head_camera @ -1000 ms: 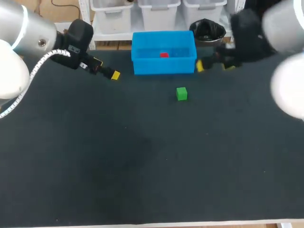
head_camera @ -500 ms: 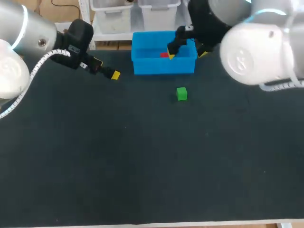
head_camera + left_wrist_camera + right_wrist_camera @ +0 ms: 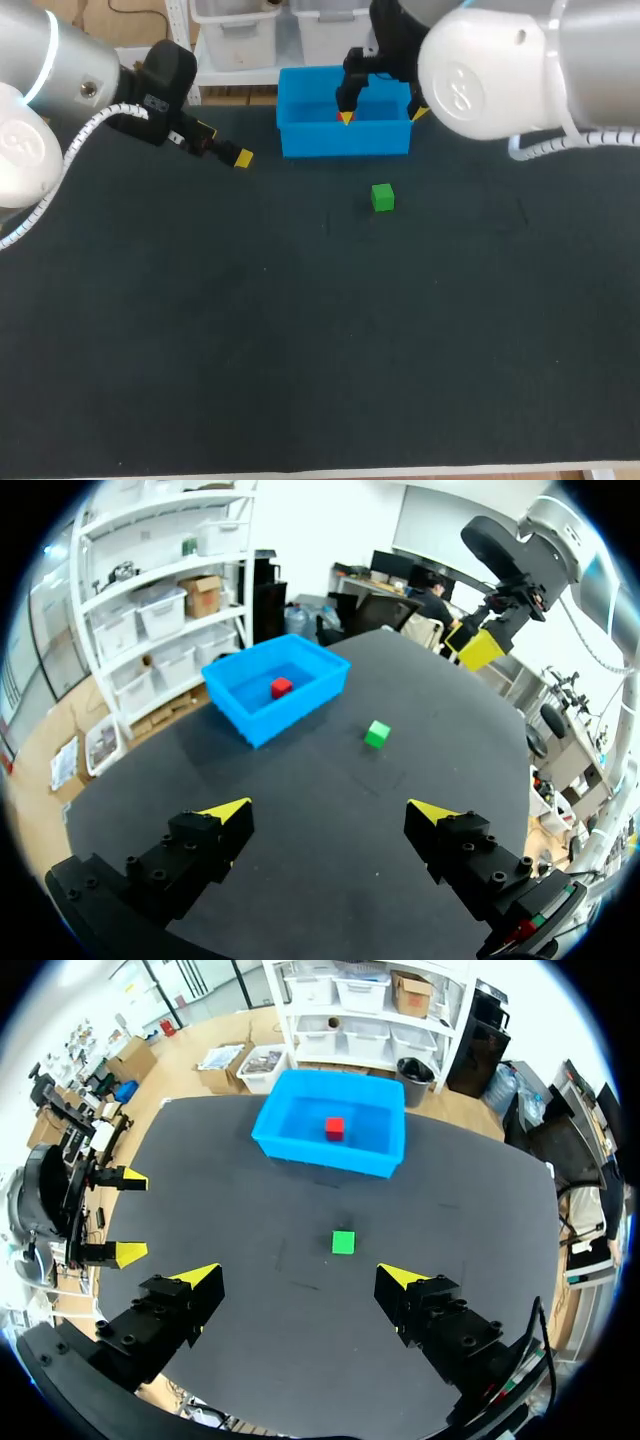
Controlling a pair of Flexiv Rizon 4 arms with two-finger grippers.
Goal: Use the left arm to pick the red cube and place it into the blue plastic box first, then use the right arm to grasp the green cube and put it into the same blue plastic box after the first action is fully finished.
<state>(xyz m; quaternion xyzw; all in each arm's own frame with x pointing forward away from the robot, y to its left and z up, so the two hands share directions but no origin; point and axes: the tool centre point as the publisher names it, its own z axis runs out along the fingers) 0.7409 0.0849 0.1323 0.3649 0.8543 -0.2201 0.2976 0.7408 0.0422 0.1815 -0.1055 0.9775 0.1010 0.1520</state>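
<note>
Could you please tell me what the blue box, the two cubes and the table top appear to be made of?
Blue box: probably moulded plastic; smooth, thin walls of one even colour.
Red cube and green cube: solid-looking, matte, evenly coloured; painted wood, foam or plastic, I cannot tell which.
Table top: dark matte covering, perhaps a rubber or felt mat; it shows no glare.

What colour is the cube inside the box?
Red. The cube in the box shows best in the right wrist view.

Black table (image 3: 300, 350): blue box (image 3: 345, 140); green cube (image 3: 382, 197)
</note>
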